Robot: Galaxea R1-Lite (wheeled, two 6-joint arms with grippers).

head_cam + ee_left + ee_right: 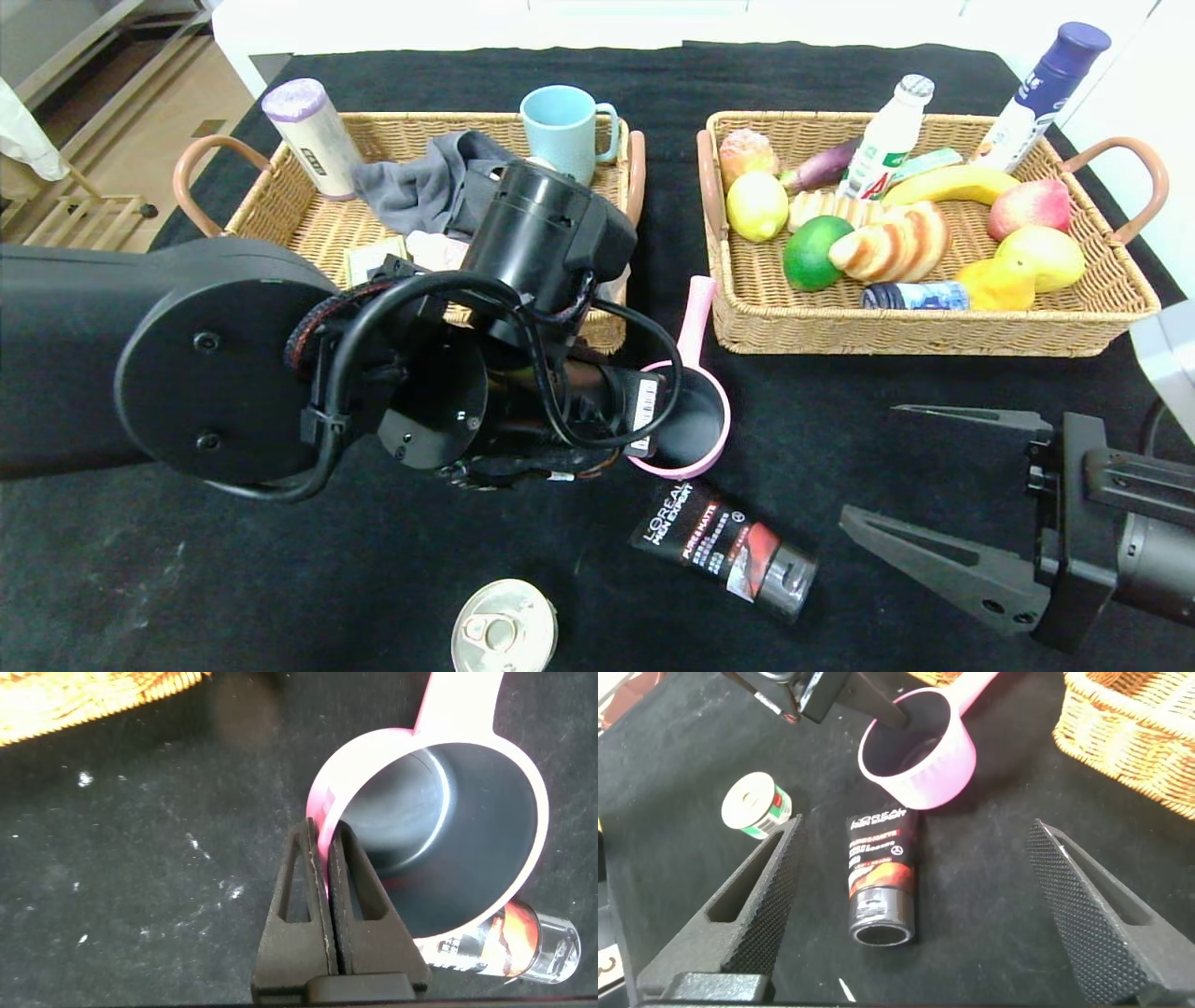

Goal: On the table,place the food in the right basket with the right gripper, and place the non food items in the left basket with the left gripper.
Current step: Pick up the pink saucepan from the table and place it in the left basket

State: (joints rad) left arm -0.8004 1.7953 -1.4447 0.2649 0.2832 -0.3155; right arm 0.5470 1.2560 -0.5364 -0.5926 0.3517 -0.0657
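A pink scoop with a long handle sits on the black cloth between the two baskets. My left gripper is shut on the scoop's rim, one finger inside the bowl and one outside; the left arm hides the grip in the head view. A black L'Oreal tube lies just in front of the scoop. A small tin can stands near the front edge. My right gripper hovers open at the lower right, facing the tube, with nothing between its fingers.
The left basket holds a grey cloth, a blue mug and a white roll. The right basket holds fruit, bread and bottles. A tall bottle stands in its back right corner.
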